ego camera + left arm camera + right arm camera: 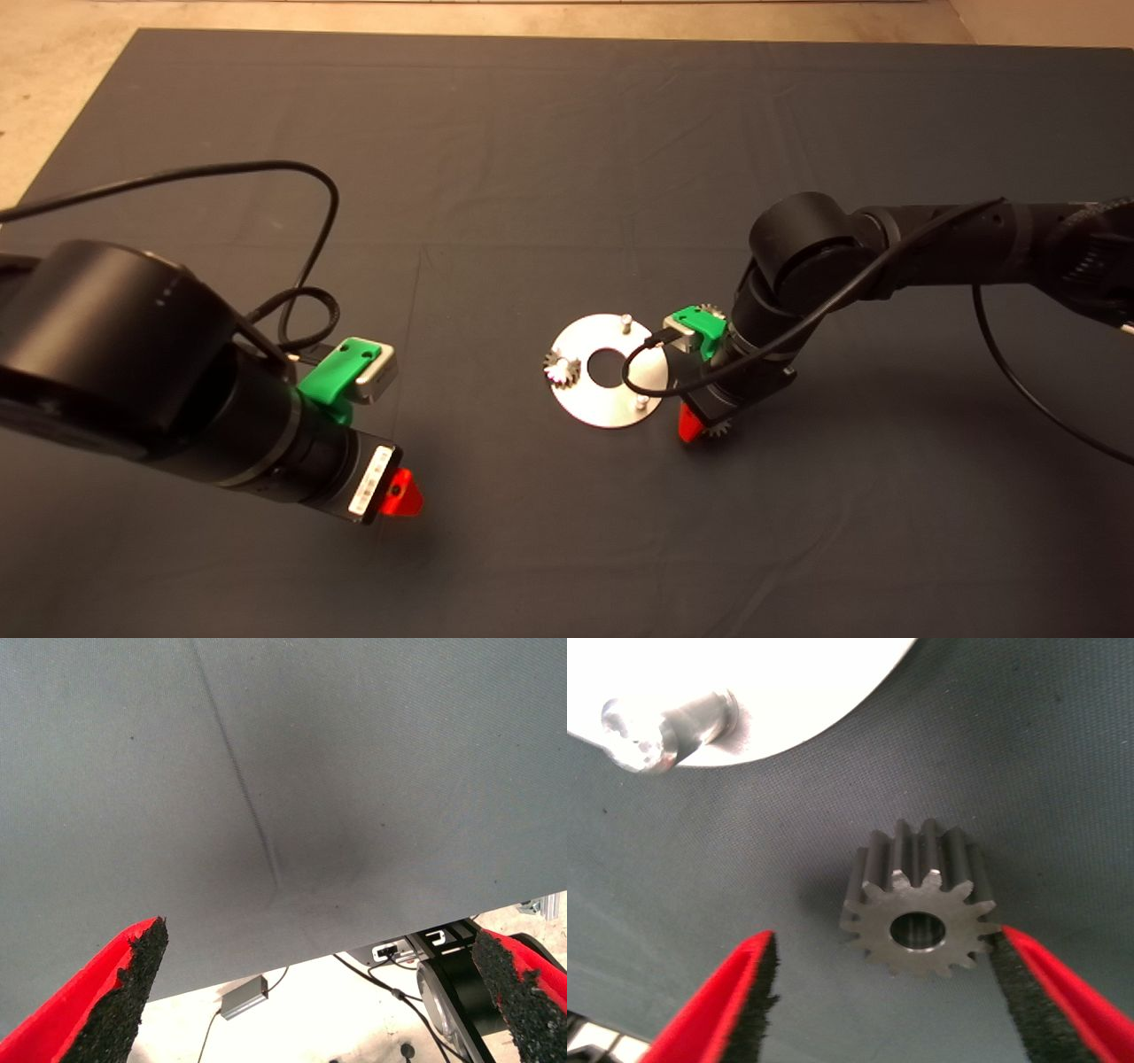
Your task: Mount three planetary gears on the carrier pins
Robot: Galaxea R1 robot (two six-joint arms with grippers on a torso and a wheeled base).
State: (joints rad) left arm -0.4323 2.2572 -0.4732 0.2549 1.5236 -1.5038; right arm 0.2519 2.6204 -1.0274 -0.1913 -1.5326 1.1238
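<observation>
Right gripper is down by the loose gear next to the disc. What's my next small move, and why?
Probably close the right gripper on the gear. It lies on the mat between the open fingers, one pad already at its teeth, the other apart. Two carrier pins, like the nearby pin, stand bare.

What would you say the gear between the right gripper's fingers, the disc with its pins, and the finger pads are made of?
The gear looks like dull grey metal, its face finely scratched. The disc and pin look like polished metal, both brightly reflective. The pads of the right gripper look like black foam or rubber, being rough and crumbly, on red, probably plastic, fingers.
</observation>
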